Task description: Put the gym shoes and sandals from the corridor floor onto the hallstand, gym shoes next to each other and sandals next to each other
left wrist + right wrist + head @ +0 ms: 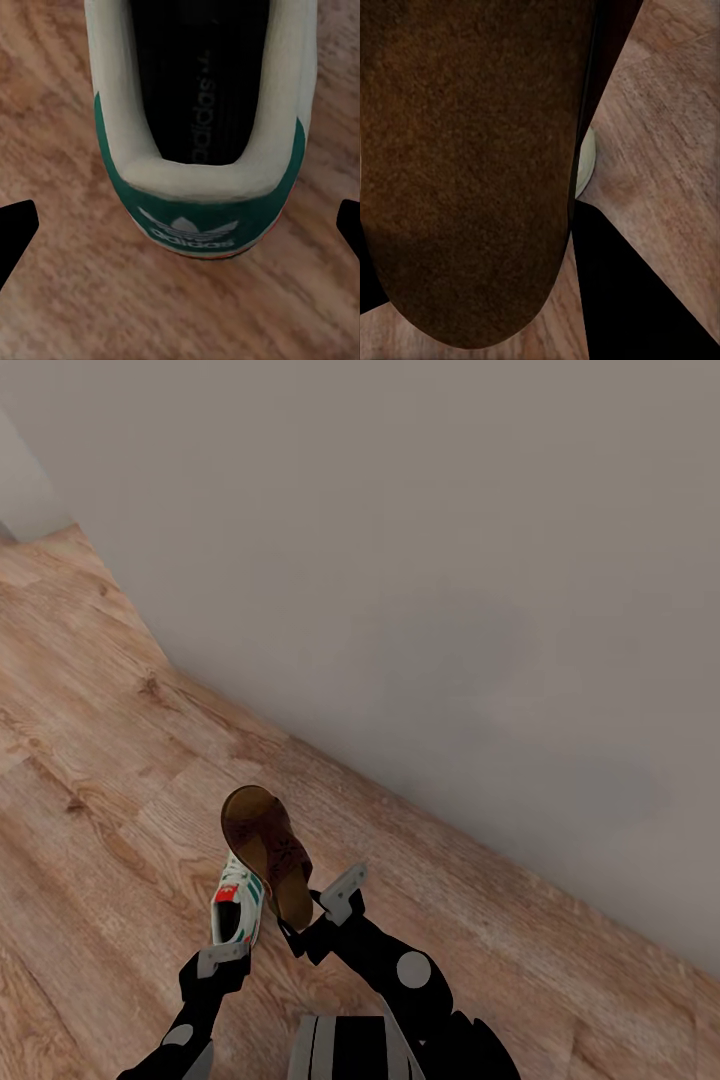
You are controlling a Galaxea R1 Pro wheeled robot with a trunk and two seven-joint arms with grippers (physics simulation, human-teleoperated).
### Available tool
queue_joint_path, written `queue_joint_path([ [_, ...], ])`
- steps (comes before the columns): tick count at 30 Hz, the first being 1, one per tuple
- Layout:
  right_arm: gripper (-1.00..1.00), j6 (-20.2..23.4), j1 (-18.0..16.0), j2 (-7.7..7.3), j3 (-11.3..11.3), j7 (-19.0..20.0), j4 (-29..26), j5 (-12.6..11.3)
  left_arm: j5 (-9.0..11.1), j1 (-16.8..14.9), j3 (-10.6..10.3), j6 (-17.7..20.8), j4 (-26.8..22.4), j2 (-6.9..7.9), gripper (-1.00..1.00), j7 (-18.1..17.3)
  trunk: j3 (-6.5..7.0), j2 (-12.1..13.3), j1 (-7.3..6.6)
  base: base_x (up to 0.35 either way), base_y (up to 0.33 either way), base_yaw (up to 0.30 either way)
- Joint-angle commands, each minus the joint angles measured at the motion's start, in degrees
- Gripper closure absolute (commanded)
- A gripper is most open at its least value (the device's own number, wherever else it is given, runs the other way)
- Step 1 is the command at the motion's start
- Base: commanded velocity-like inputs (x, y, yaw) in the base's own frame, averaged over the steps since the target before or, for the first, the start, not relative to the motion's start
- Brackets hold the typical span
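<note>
A brown sandal is looming across the frame's left, a sliver of white shoe peeking beside it, the wood floor lying right.

- A white gym shoe with teal-green stripes and a red-orange tongue patch is seen over the corridor floor, its green heel tab facing the left wrist camera.
- A dark brown sandal is seen tilted, just beside and partly over the gym shoe, its lighter brown footbed exposed.
</note>
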Motion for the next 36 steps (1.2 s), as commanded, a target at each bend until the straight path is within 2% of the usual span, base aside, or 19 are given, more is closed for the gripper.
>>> queue_joint_path([
  [1,1.0,0.3,0.0,0.02,0.0,0.2,-0.1,0.4,0.4,0.0,0.0,-0.2,0.0,0.0,-1.0,0.0,-0.03,0.0,-0.01,0.005,0.0,0.0],
  [16,1.0,0.3,0.0,0.02,0.0,0.2,-0.1,0.4,0.4,0.0,0.0,-0.2,0.0,-0.01,-1.0,0.0,-0.03,0.0,-0.01,0.076,0.0,0.0],
  [36,1.0,0.3,0.0,0.02,0.0,0.2,-0.1,0.4,0.4,-0.1,0.0,-0.2,0.0,0.04,-1.0,0.0,-0.03,0.0,-0.01,0.006,0.0,0.0],
])
